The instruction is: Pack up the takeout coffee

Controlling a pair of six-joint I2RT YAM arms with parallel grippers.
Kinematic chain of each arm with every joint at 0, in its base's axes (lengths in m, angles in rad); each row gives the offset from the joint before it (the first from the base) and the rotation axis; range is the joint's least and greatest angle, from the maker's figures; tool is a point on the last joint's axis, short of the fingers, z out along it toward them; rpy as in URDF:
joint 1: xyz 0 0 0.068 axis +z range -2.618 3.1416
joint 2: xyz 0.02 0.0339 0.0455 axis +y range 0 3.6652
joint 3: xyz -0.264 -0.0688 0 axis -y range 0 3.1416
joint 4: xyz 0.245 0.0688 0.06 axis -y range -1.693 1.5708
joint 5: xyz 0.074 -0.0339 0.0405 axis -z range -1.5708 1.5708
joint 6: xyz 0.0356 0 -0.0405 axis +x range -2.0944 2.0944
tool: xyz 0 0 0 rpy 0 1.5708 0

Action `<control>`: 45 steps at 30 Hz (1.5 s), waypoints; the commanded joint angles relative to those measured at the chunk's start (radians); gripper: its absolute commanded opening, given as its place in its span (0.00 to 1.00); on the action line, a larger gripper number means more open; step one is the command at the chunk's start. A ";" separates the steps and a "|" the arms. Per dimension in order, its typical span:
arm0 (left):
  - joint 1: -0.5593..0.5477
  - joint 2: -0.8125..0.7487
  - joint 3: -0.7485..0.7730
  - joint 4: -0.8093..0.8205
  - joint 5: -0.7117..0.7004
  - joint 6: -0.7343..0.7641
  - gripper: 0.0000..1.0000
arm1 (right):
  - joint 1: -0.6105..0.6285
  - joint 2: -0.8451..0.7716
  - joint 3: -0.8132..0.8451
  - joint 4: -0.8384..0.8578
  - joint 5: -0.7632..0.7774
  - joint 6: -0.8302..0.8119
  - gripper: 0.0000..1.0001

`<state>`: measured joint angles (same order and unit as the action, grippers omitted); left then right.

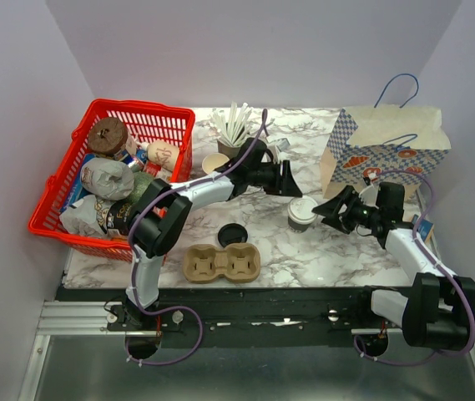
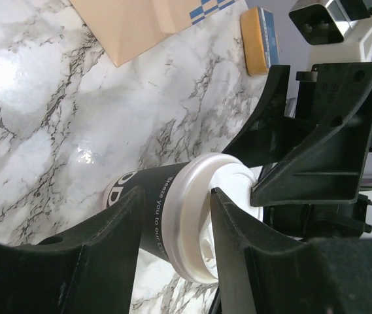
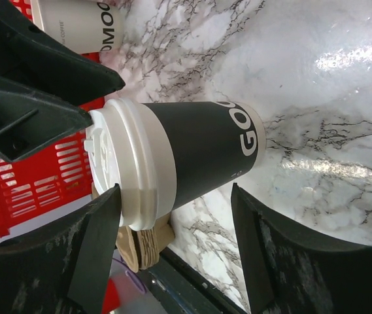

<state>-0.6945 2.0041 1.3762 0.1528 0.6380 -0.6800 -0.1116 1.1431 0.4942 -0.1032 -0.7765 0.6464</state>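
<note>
Dark-paper takeout coffee (image 3: pixel 192 154) stands upright on the marble table (image 1: pixel 304 261), straddled by my right gripper (image 3: pixel 176 191), fingers spread to close on it, while my left gripper (image 2: pixel 172 196) hangs parted beside its lid.

The marble table (image 1: pixel 320 251) carries a red basket (image 1: pixel 141 105) at left and a paper bag (image 1: pixel 383 150) at right. The coffee (image 1: pixel 301 213) stands between them, with a black lid (image 1: pixel 231 235) and a cardboard carrier (image 1: pixel 222 262) nearer the front.

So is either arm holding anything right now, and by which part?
Nothing is held. The takeout coffee stands on the table between the left gripper and right gripper; both have their fingers open, closed on nothing.
</note>
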 commanded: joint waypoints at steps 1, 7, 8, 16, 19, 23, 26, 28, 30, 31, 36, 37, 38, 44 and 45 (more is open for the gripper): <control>-0.005 0.028 0.035 -0.081 -0.073 0.031 0.52 | -0.005 0.015 -0.031 0.000 0.008 0.001 0.75; -0.005 0.044 0.037 -0.110 -0.103 0.028 0.51 | -0.005 0.027 -0.039 0.000 0.022 0.009 0.75; -0.007 0.047 0.035 -0.114 -0.106 0.028 0.50 | -0.007 0.030 -0.039 0.000 0.025 0.012 0.75; -0.007 0.059 0.024 -0.150 -0.152 0.043 0.49 | -0.020 0.044 -0.060 0.003 0.031 0.033 0.74; -0.007 0.058 0.009 -0.150 -0.164 0.043 0.48 | -0.023 0.041 -0.077 0.003 0.040 0.045 0.74; -0.007 0.058 -0.011 -0.151 -0.169 0.046 0.47 | -0.023 0.030 -0.097 -0.001 0.054 0.042 0.73; -0.007 0.061 -0.022 -0.151 -0.172 0.046 0.47 | -0.023 0.029 -0.101 -0.013 0.075 0.033 0.73; -0.005 0.064 -0.025 -0.151 -0.169 0.048 0.47 | -0.023 0.032 -0.106 -0.023 0.085 0.033 0.73; -0.007 0.067 -0.026 -0.148 -0.167 0.049 0.47 | -0.023 0.035 -0.108 -0.029 0.097 0.027 0.73; -0.007 0.068 -0.025 -0.145 -0.163 0.050 0.47 | -0.023 0.038 -0.106 -0.035 0.103 0.024 0.73; -0.007 0.085 -0.031 -0.073 -0.115 0.054 0.47 | -0.023 0.035 -0.118 -0.067 0.151 -0.007 0.73; -0.005 0.087 -0.034 -0.064 -0.110 0.054 0.47 | -0.023 0.033 -0.126 -0.070 0.155 -0.010 0.73; -0.007 0.093 -0.037 -0.055 -0.103 0.054 0.47 | -0.023 0.030 -0.131 -0.073 0.164 -0.017 0.73; 0.001 0.123 -0.051 0.010 -0.063 0.051 0.47 | -0.023 0.032 -0.177 -0.056 0.192 -0.033 0.73; 0.003 0.130 -0.051 0.017 -0.054 0.053 0.47 | -0.023 0.040 -0.178 -0.053 0.191 -0.033 0.72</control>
<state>-0.7025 2.0422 1.3804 0.2379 0.6182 -0.6746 -0.1314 1.1385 0.4057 0.0044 -0.7647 0.7200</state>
